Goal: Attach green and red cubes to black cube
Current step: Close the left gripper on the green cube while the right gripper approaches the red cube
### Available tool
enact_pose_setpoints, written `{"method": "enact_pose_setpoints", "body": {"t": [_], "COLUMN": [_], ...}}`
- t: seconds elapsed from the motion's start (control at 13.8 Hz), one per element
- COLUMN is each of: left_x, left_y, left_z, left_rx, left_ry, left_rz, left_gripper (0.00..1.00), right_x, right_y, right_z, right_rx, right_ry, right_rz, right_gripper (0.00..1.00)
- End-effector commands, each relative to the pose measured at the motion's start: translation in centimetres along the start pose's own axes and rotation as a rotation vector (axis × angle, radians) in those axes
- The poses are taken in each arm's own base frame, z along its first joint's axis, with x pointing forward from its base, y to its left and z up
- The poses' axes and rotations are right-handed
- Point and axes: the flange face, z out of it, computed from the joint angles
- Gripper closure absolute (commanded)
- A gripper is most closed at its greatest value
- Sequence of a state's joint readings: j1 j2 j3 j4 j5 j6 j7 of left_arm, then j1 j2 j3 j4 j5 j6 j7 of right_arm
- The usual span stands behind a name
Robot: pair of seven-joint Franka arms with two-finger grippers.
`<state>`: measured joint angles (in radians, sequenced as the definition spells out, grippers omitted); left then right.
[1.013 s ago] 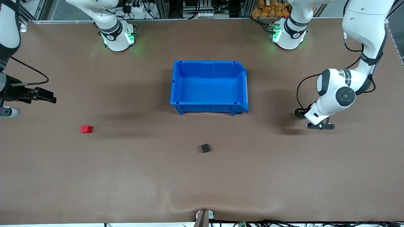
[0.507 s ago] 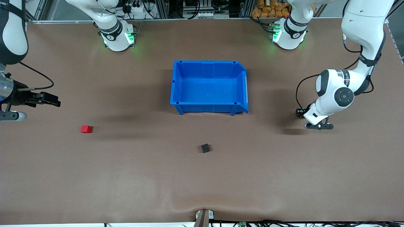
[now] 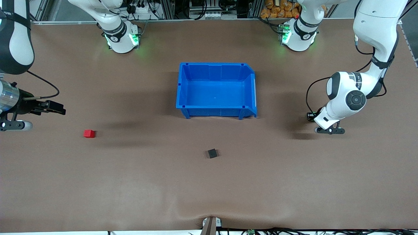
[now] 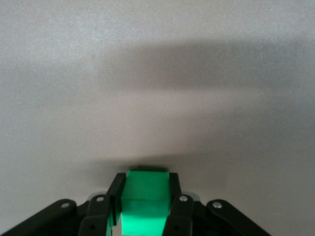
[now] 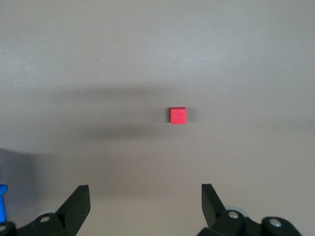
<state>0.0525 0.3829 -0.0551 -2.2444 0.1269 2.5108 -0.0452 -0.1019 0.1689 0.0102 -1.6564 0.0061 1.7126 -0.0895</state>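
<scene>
The green cube (image 4: pixel 146 195) sits between the fingers of my left gripper (image 4: pixel 146 184), which is shut on it low at the table surface. In the front view the left gripper (image 3: pixel 328 130) is toward the left arm's end of the table and the white hand hides the green cube. The red cube (image 3: pixel 89 133) lies on the mat toward the right arm's end. My right gripper (image 3: pixel 14 125) hangs open beside it, apart from it. In the right wrist view the red cube (image 5: pixel 178 115) lies well ahead of the open right gripper (image 5: pixel 145 201). The black cube (image 3: pixel 212 153) lies alone mid-table.
A blue bin (image 3: pixel 249 89), open and with nothing in it, stands mid-table, farther from the front camera than the black cube. Its corner (image 5: pixel 2 204) shows at the edge of the right wrist view. The brown mat (image 3: pixel 209 189) covers the table.
My left gripper has shut on the green cube. The right arm has come down a little. The cubes on the mat have not moved.
</scene>
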Motion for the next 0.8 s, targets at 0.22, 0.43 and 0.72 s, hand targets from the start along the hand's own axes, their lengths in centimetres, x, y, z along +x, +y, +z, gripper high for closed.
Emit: {"method": "enact_pose_setpoints", "body": {"t": [0.22,0.43,0.72], "left_x": [0.0,0.2,0.1], "left_y": [0.1,0.5,0.0], "left_z": [-0.4,-0.9,-2.3], "left_rx": [0.009,0.008,0.011], "left_ry": [0.018,0.024,0.030], "left_rz": [0.001,-0.016,-0.021], "left_gripper": [1.00,1.00,1.00], "right_x": [0.6,1.2,1.5], "right_y": [0.3,0.3,0.4], "right_z": [1.3,2.4,3.0], "right_rx": [0.004,0.005,0.006], "right_ry": [-0.005,-0.013,-0.014], "right_rz": [0.003,0.001,0.003], "right_gripper": [0.00,0.00,0.00]}}
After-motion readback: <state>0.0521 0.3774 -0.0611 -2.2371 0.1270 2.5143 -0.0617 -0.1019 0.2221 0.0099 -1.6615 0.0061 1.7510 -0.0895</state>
